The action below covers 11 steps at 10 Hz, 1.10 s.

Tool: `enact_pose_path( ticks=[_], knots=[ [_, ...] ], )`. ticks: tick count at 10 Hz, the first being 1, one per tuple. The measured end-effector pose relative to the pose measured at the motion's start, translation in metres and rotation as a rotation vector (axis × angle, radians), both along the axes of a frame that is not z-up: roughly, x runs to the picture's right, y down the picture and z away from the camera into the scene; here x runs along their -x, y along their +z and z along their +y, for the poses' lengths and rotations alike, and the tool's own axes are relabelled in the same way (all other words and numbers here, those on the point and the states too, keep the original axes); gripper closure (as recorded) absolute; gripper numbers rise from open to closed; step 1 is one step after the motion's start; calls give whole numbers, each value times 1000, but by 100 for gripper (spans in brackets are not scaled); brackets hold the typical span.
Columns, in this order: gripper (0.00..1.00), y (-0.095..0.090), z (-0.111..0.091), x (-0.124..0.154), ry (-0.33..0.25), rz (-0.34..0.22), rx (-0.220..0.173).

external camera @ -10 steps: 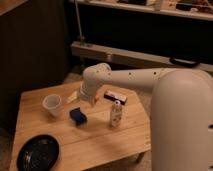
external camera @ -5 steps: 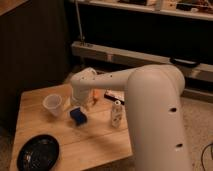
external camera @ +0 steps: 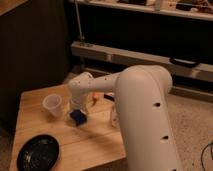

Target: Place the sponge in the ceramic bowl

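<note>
The sponge [external camera: 78,117] is a small blue block on the wooden table [external camera: 95,142], near its middle. My gripper [external camera: 76,107] hangs right over the sponge at the end of the white arm [external camera: 137,100], which hides its tips. The ceramic bowl [external camera: 38,153] is a wide black dish at the table's front left corner, well apart from the sponge.
A translucent white plastic cup [external camera: 52,104] stands just left of the gripper. An orange stick-like item [external camera: 96,98] lies behind the arm. A small white object [external camera: 114,119] stands right of the sponge, partly hidden. A dark shelf unit lies behind the table.
The arm has swung left and forward, and the gripper has come down over the sponge. The sponge, cup and bowl have stayed in place.
</note>
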<state>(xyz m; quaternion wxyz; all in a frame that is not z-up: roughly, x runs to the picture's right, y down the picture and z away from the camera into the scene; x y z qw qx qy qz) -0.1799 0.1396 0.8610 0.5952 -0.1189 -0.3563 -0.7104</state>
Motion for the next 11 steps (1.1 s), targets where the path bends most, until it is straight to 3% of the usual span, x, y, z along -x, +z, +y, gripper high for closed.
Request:
enact_pose_path(
  ticks=[4,9,11],
  knots=[
    [24,15,13,-2,-29,27,23],
    [71,17,13,-5,-34,38,35],
    [78,16,12,-4,-35,35,36]
  ],
)
